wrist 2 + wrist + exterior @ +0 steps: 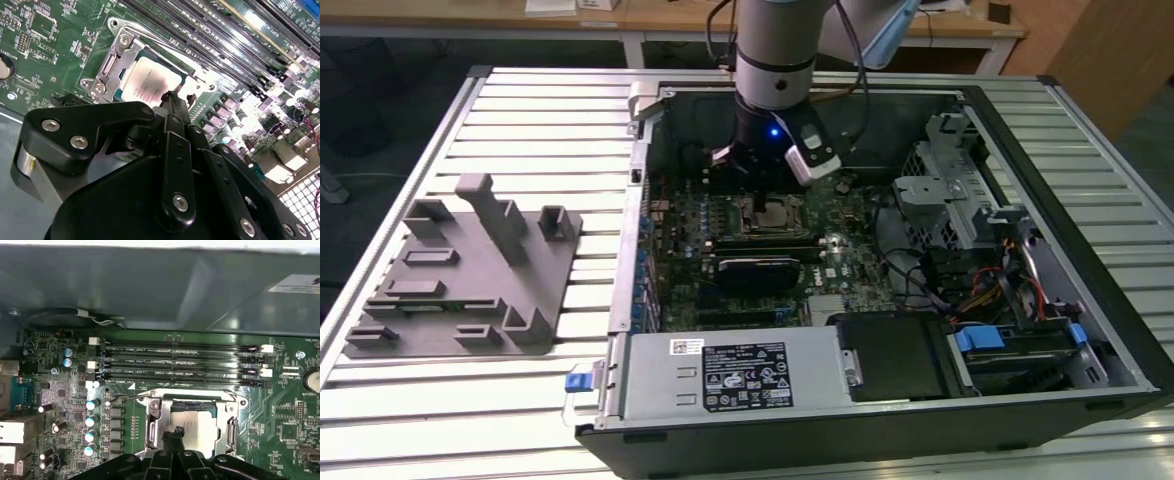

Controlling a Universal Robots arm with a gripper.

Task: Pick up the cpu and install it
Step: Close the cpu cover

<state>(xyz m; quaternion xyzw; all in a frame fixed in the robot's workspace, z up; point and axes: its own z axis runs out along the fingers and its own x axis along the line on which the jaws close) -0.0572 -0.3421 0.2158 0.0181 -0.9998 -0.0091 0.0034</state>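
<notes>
The hand (172, 100) hangs low over the cpu (150, 82), at its edge; it is closed, but whether it is gripping, I cannot tell. The cpu lies flat, silver top up, inside the open socket (107, 65) on the board. Seating it well likely means keeping it level and square to the frame, with no sideways drag and no hard push. Beyond run the memory slots (180, 360), then the case wall (150, 285).
</notes>
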